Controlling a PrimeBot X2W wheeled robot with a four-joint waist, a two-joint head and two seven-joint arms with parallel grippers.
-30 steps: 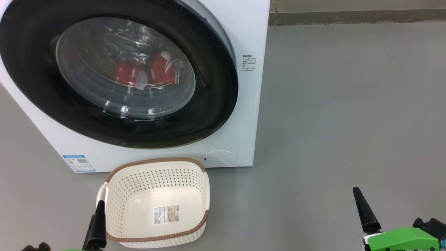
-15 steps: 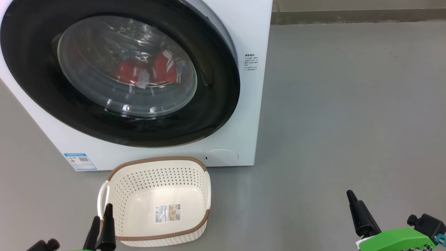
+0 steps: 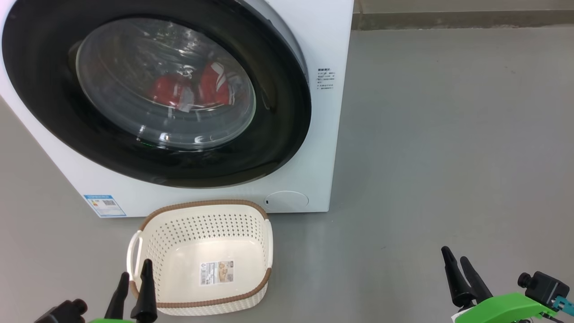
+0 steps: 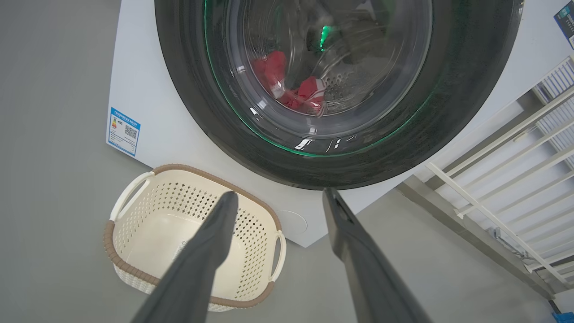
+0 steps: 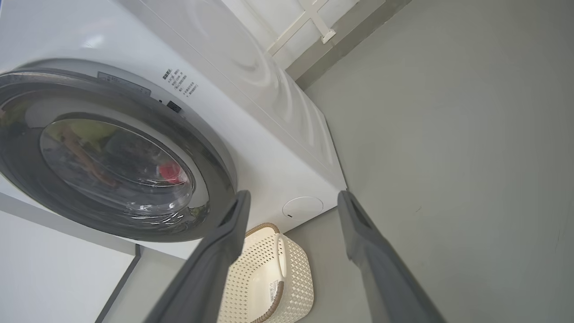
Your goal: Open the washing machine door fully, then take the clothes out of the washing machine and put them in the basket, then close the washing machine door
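Note:
The white washing machine stands on the floor with its round black-rimmed door shut against its front. Through the glass I see red clothes with white stripes lying in the drum; they also show as clothes in the left wrist view. The cream basket with a brown rim sits empty on the floor just before the machine. My left gripper is open at the basket's near left corner, holding nothing. My right gripper stands open over bare floor at the lower right, far from the door.
Grey floor stretches to the right of the machine up to a wall base. A white railing runs beside the machine in the left wrist view. A blue label sticker sits low on the machine's front.
Both grippers have turned a little at about the same height, the left one showing both fingers beside the basket, the right one shifted slightly left. The camera has drifted slightly. Door and clothes are unchanged.

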